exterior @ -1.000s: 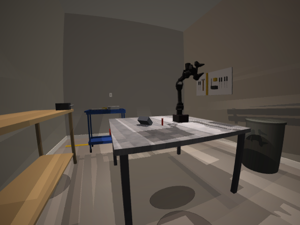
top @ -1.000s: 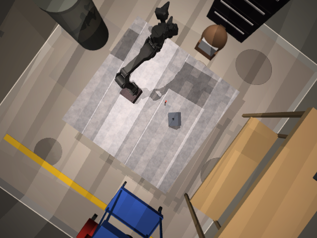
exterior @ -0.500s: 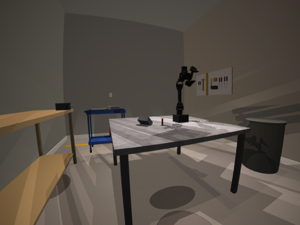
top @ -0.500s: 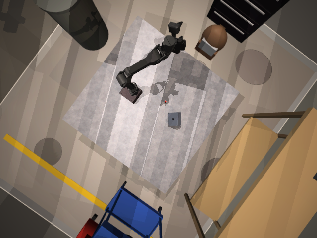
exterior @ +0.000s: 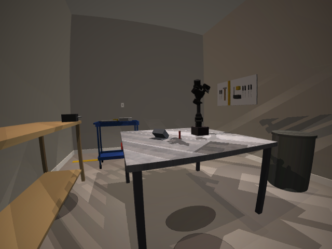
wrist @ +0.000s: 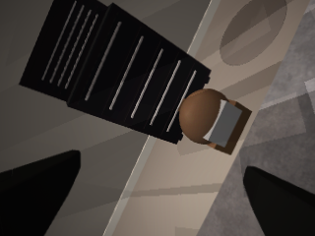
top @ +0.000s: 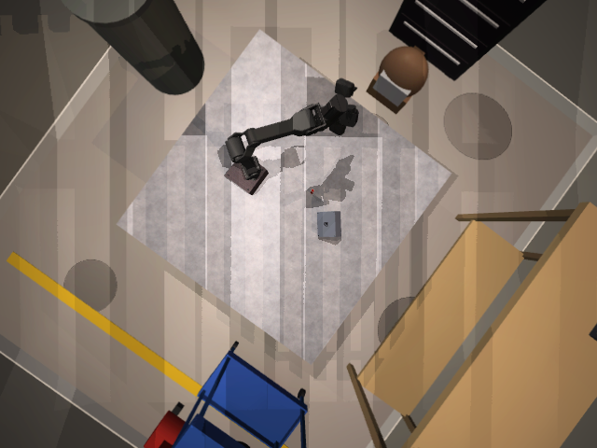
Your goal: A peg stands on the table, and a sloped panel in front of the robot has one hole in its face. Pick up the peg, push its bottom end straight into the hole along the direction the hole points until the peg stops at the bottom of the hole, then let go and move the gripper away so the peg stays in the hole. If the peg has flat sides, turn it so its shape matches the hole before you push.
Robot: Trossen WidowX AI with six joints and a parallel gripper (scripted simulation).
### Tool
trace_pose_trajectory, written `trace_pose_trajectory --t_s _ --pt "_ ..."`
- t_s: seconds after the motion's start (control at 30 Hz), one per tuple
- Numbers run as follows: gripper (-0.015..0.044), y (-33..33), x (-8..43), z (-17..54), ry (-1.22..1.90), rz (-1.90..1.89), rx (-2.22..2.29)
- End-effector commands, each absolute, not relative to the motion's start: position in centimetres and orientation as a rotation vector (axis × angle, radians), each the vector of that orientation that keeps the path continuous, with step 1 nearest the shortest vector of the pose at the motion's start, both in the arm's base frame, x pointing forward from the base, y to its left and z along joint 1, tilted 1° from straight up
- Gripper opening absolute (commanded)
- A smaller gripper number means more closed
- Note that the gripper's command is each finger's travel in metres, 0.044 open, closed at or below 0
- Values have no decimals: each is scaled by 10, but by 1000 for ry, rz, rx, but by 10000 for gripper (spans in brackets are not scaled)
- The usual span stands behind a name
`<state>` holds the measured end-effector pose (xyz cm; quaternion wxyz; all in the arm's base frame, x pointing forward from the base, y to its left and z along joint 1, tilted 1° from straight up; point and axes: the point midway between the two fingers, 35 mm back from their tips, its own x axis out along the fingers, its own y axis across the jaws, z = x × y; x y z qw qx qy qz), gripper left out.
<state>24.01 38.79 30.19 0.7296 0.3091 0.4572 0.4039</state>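
The red peg [top: 312,191] [exterior: 179,134] stands upright on the table [top: 255,270] [exterior: 150,154]; its cross-section is too small to tell. A blue-grey block [top: 334,227] [exterior: 160,133] with a sloped face stands close to it. One small dark hole [top: 326,224] shows in that face in the top view; its shape is too small to tell. My gripper [top: 355,102] [wrist: 163,166] is open and empty, raised high near the table's edge, away from the peg and block. Neither peg nor block shows in the wrist view.
My arm's base [top: 236,179] [exterior: 199,130] stands on the table. Beyond the table edge near my gripper are a brown round object with a grey panel [top: 404,67] [wrist: 201,117] and a black drawer cabinet [top: 434,40] [wrist: 130,69]. A dark bin [top: 159,58] [exterior: 292,161] stands off another edge.
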Motion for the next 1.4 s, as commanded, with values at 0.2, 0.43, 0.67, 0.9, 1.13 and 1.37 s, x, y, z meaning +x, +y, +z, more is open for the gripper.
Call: trace_pose_trajectory --t_s 0.2,0.43,0.67,0.9,1.13,1.37 --pt "440 339 290 228 1054 643 516" --pt "440 297 312 185 1104 497 407" --pt "440 252 325 146 1172 364 298" --pt "440 206 330 111 1259 245 191" --pt "440 159 327 81 1362 143 89" --pt "440 114 316 56 1483 61 -7"
